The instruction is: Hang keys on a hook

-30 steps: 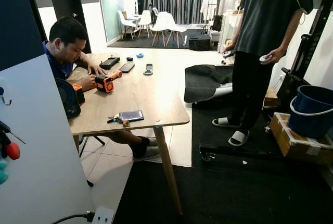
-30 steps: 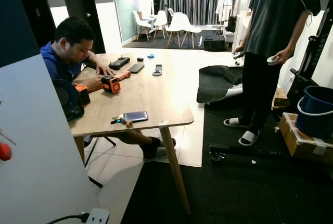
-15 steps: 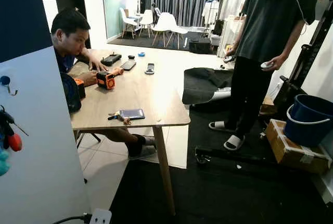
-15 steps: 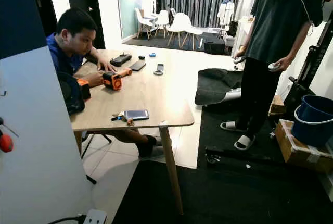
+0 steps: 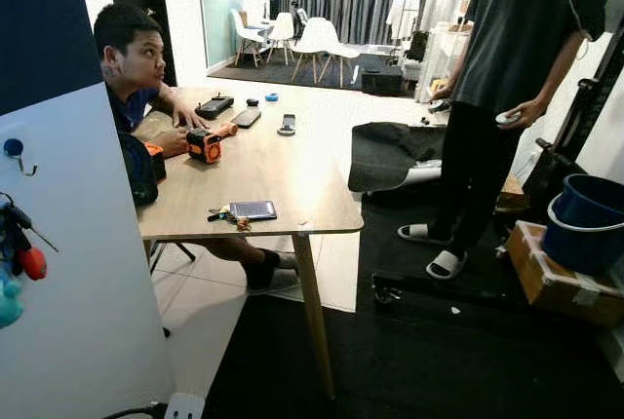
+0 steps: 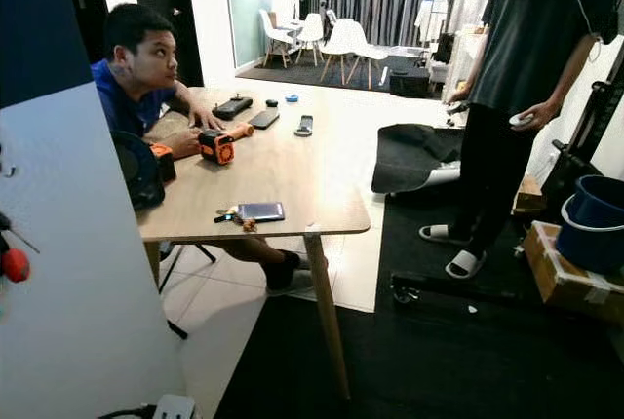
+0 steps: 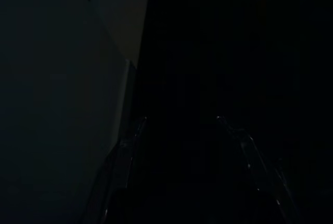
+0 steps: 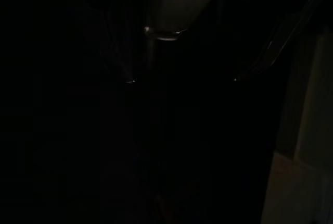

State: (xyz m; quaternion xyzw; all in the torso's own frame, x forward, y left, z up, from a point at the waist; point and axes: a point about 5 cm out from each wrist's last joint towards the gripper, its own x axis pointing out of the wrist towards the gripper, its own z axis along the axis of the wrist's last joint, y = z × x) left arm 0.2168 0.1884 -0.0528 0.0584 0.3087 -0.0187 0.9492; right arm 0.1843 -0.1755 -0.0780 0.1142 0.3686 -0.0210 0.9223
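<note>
A small bunch of keys [image 5: 224, 215] lies on the wooden table [image 5: 292, 171] near its front edge, touching a dark phone [image 5: 253, 209]. On the white board [image 5: 88, 273] at my left, a blue-topped hook [image 5: 15, 152] hangs bare. Below it, another hook carries keys with a red tag [image 5: 29, 260]. Both arms hang in shade. In the dark left wrist view my left gripper [image 7: 180, 118] shows two fingertips apart. My right gripper [image 8: 182, 80] also shows its tips apart with nothing between them.
A person in blue [image 5: 132, 58] sits at the table's left side by an orange tool [image 5: 205, 145]. Another person [image 5: 507, 78] stands on the black mat at right. A blue bucket [image 5: 585, 229] rests on a cardboard box [image 5: 556, 278]. A power strip [image 5: 180, 406] lies on the floor.
The camera has shifted slightly, so the whole scene sits a little differently. The seated person has raised the head and turned it toward the standing person. The keys have not moved.
</note>
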